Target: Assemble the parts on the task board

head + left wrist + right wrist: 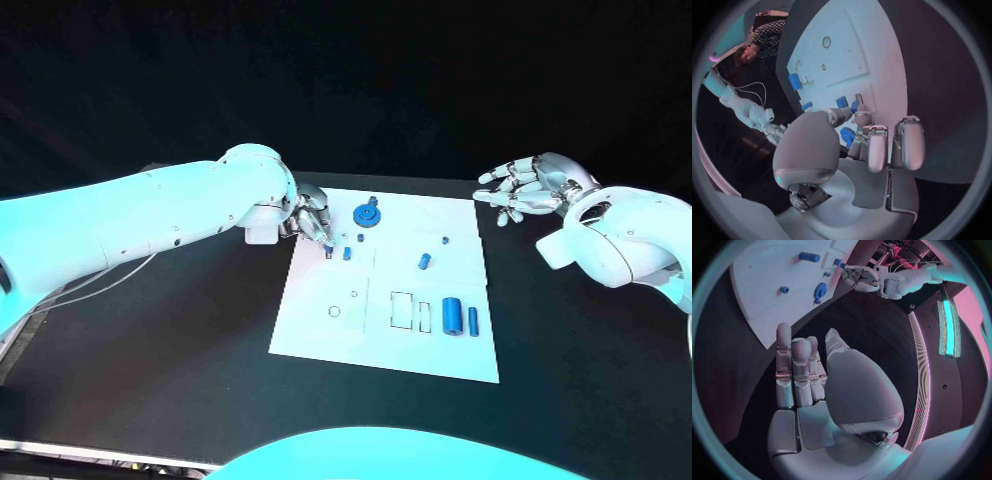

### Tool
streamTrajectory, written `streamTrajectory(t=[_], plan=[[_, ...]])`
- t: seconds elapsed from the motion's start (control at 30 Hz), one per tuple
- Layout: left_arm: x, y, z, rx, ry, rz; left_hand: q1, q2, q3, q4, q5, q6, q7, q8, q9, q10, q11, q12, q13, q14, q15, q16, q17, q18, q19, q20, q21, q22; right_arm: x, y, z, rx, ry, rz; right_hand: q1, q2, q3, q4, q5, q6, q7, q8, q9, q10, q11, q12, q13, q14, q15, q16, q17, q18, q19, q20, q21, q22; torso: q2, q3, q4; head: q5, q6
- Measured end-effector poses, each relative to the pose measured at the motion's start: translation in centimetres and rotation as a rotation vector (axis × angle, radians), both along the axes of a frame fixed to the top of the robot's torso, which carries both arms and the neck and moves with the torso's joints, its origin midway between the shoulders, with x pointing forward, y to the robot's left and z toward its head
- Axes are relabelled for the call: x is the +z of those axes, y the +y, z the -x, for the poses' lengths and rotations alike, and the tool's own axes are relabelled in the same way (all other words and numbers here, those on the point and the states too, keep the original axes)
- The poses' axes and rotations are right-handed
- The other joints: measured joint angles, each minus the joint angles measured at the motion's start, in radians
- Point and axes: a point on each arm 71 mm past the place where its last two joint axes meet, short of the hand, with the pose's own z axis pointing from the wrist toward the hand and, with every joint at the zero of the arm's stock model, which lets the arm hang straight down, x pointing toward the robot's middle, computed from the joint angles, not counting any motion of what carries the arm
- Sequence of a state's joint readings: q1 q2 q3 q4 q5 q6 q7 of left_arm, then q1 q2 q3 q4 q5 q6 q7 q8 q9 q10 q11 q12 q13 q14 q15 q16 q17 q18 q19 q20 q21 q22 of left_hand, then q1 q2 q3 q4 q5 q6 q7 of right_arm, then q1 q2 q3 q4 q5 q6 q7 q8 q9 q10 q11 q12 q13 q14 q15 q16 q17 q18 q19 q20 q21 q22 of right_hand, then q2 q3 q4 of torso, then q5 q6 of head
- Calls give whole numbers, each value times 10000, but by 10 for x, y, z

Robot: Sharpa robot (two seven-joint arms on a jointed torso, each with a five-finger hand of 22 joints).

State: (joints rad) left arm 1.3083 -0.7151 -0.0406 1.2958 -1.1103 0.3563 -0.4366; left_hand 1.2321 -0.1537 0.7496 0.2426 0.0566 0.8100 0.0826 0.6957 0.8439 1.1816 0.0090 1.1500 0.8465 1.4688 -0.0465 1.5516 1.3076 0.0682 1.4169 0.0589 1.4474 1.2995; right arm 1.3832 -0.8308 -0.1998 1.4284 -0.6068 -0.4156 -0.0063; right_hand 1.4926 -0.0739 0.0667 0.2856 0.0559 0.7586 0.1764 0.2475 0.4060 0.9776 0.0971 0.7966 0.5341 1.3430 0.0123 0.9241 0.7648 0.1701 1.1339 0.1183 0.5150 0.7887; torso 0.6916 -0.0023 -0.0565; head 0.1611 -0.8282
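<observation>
**Parts on the board: left hand at the top-left pegs**

Parts (453,316) lie scattered over the white board (325,330) in the middle of the black table (159,340): a round blue knob (368,213) near the far edge, a small peg (424,261) mid-board, a thick cylinder and a thin pin (473,320) side by side near the right edge, next to two outlined slots (402,310).

The left hand (310,222) reaches over the board's far-left corner, fingertips down at two small blue pieces (346,253) there. The left wrist view shows its fingers (869,145) curled close over blue pieces, and one is most likely pinched. The step in hand looks like picking up or seating a small peg at that corner.

The right hand (526,188) hovers off the board's far-right corner, fingers spread and holding nothing; the right wrist view confirms an empty palm (807,390).

Next, the left hand likely sets the small piece it already holds in its place and lets go. The knob stands just beside the working fingers and could be nudged; the neighbouring peg is close enough to be knocked over.
</observation>
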Motion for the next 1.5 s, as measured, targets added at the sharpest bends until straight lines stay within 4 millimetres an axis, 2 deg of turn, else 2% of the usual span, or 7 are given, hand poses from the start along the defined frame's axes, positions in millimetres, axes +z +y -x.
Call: streamTrajectory(t=[0.73,0.77,0.87,1.5], plan=[[-7,1,5,48,273,1,-43,-43,19,-19,-4,38,-34,33,11,40,-32,0,34,-1,1,0,-2,1,-1,1,0,-3,-1,0,0,-7,12,-3,0,0,0,0,0,0,-1,0,0,14,14,0,0,1,0,-1,1,0,0,0,0,0,-18,2,5,64,-22],[-7,1,5,54,273,3,-79,-79,208,-151,-12,38,-34,33,11,40,-32,0,34,0,1,0,-2,0,-1,1,0,-3,-1,0,0,-6,12,-3,0,0,0,0,0,0,-1,0,1,14,13,0,0,1,0,0,1,0,0,0,0,0,-18,2,3,64,-18],[-8,1,4,77,260,7,-134,-134,209,-150,-12,43,-29,37,12,41,-31,0,34,-1,1,-1,-2,0,-1,1,0,-4,-1,0,0,-3,13,-5,0,0,0,0,0,0,-1,0,0,14,14,0,0,1,0,-1,1,0,0,0,1,0,-16,3,-4,65,-7],[-9,5,5,319,97,145,-133,-132,235,-124,49,114,-21,30,9,168,-60,129,186,-37,-35,-1,-2,0,19,-20,0,51,-1,-1,1,-5,19,-7,0,0,0,0,0,-1,-1,39,-10,14,14,0,-34,1,0,-1,11,-1,37,-37,-39,-21,-4,3,-11,27,-19]])
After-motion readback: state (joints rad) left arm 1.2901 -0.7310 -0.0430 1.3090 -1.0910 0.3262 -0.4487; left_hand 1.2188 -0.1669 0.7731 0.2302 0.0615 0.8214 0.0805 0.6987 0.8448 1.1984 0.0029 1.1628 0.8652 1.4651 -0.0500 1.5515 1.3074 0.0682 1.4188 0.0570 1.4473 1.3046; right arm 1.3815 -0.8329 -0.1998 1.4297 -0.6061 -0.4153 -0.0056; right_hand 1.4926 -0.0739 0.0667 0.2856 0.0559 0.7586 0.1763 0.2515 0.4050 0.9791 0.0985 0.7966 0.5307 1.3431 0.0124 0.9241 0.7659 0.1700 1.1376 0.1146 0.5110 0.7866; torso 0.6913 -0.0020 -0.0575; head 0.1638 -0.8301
